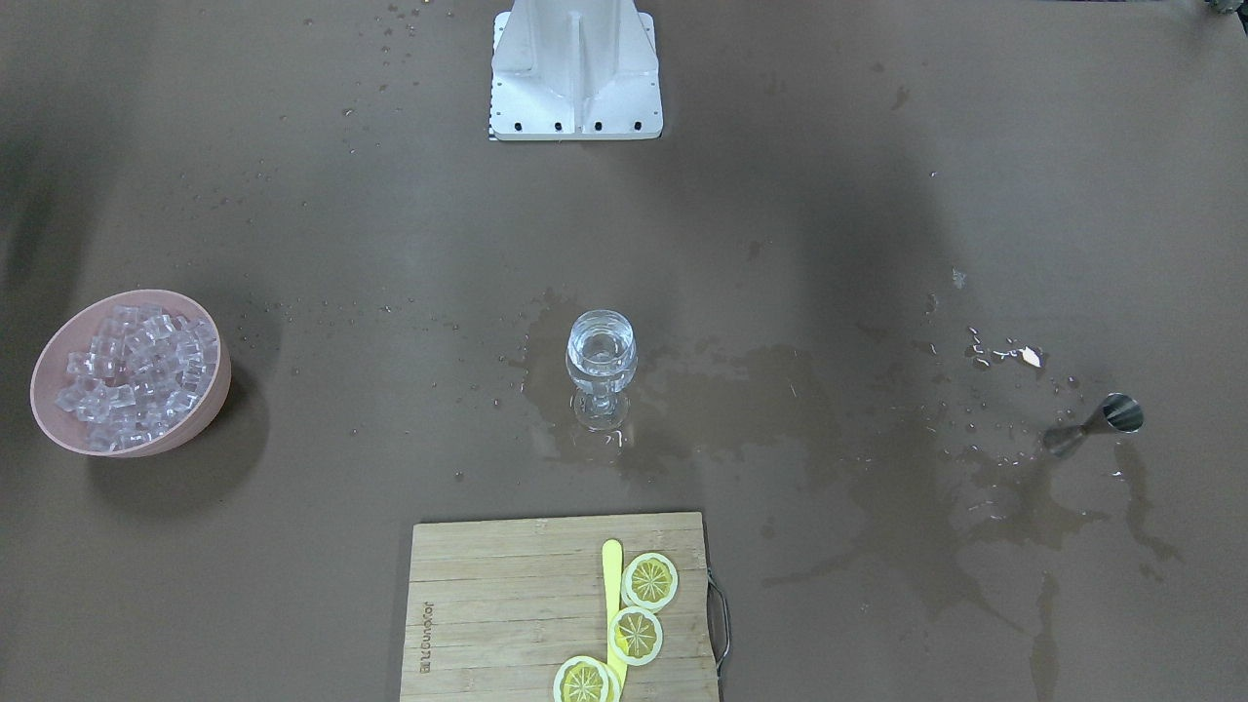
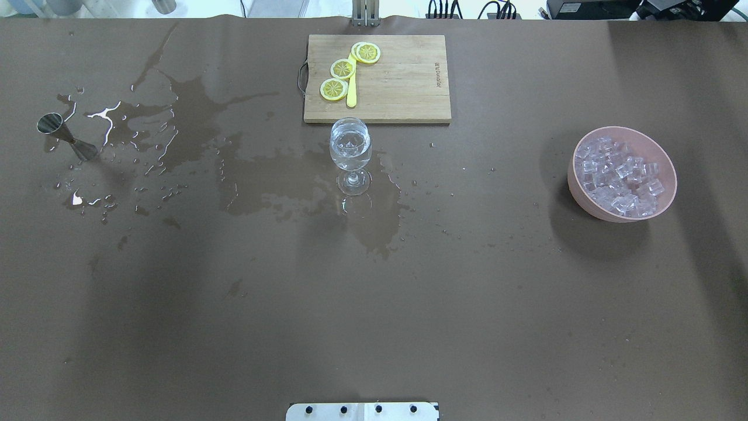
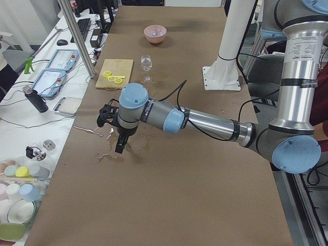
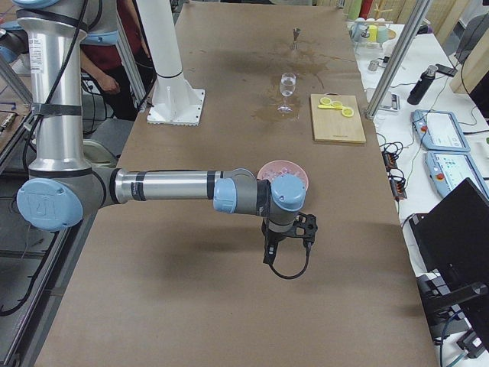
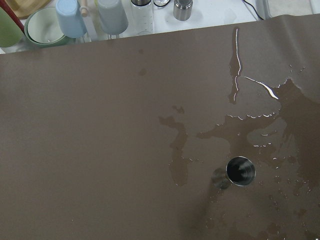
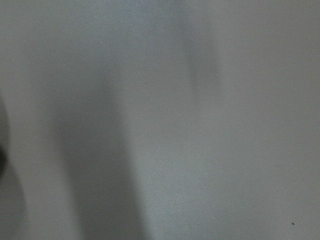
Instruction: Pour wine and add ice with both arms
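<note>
Nearest me, left gripper (image 3: 119,147) and right gripper (image 4: 269,254) hover over the table (image 2: 374,304), seen only side-on, so I cannot tell whether their fingers are spread. Mid-table, wine (image 2: 350,149) sits in the glass (image 1: 601,366), so pouring looks done. Next, I'd fetch ice (image 2: 619,175) from the bowl (image 2: 575,184). Whether cubes are in the glass is unclear.

You can reach the wine glass (image 2: 350,153) from the robot's side and from both flanks. On its far side the cutting board (image 2: 397,88) lies close. The pink bowl (image 2: 584,199) stands well right of it, the jigger (image 2: 67,138) well left.
</note>
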